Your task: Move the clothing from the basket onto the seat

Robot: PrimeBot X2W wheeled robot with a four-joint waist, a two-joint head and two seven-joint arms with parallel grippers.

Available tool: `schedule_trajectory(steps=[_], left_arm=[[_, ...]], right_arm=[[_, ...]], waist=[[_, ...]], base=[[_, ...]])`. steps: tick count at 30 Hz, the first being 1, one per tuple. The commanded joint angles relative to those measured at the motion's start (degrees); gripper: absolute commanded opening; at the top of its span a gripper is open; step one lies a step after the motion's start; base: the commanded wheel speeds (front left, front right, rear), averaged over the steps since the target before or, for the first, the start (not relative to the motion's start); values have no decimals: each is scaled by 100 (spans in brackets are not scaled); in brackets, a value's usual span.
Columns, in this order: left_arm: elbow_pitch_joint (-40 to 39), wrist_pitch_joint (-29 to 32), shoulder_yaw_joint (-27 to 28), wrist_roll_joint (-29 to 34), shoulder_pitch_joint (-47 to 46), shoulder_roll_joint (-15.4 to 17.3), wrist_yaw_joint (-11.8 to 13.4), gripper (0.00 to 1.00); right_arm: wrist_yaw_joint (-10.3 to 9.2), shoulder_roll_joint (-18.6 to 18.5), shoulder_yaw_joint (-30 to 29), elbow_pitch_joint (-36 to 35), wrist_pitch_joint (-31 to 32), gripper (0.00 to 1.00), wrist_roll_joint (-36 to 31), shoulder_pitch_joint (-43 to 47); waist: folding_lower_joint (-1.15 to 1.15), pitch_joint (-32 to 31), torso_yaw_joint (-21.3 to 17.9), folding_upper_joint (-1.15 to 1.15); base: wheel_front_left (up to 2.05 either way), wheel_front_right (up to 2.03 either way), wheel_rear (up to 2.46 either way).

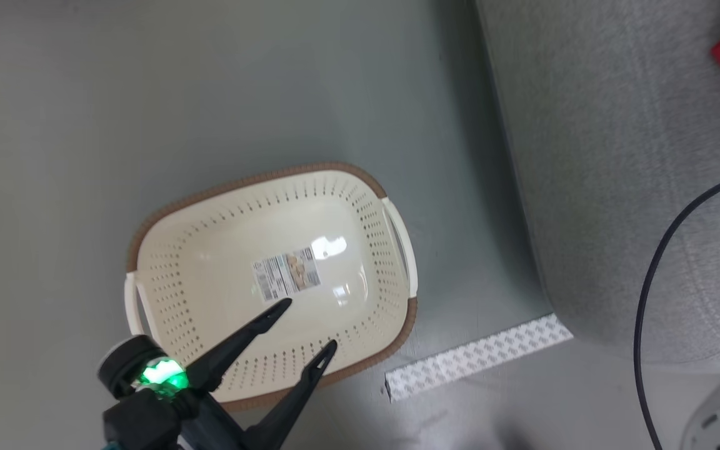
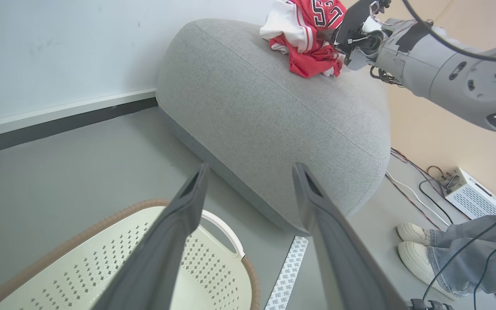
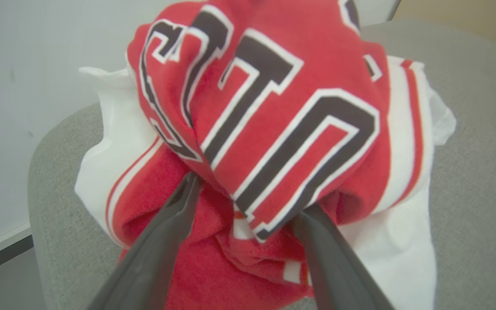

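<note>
Basically done: the basket (image 1: 260, 178) on the floor (image 1: 54, 125) looks empty, just a label (image 1: 286, 275) inside. The clothing (image 3: 274, 107) sits bunched on the seat (image 3: 480, 181), dark letters up. My right claw (image 3: 248, 193) is spread wide with its tips tucked under a fold, so I judge it's letting go, not gripping. To do it well, hold the fingers apart, back straight out along them and lift only once clear, else a fold may snag and drag off. My left claw (image 1: 310, 324) hangs wide over the basket, holding nothing.
</note>
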Motion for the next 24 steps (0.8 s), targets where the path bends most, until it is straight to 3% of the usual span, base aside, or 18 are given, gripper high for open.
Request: schedule_trajectory(steps=[1,7,15,24], left_arm=[[100,-32,-37,-19,-36,-82,20,100],[824,-133,-75,-123,-63,-545,186,100],[1953,-249,24,-407,386,-1128,455,100],[2925,-279,464,-427,806,-1563,1083,100]], right_arm=[[-2,-155,91,77,-39,100,-99,176],[-1,-601,804,612,-291,100,-73,874],[-2,-1091,1609,1384,-833,100,788,1812],[-2,-1357,2480,1150,-1110,100,2053,3066]], waist=[[0,-475,94,-1],[0,-1296,377,-1],[0,-2746,645,-1],[0,-3997,1133,-1]], base=[[0,0,0],[0,0,0],[0,0,0],[0,0,0]])
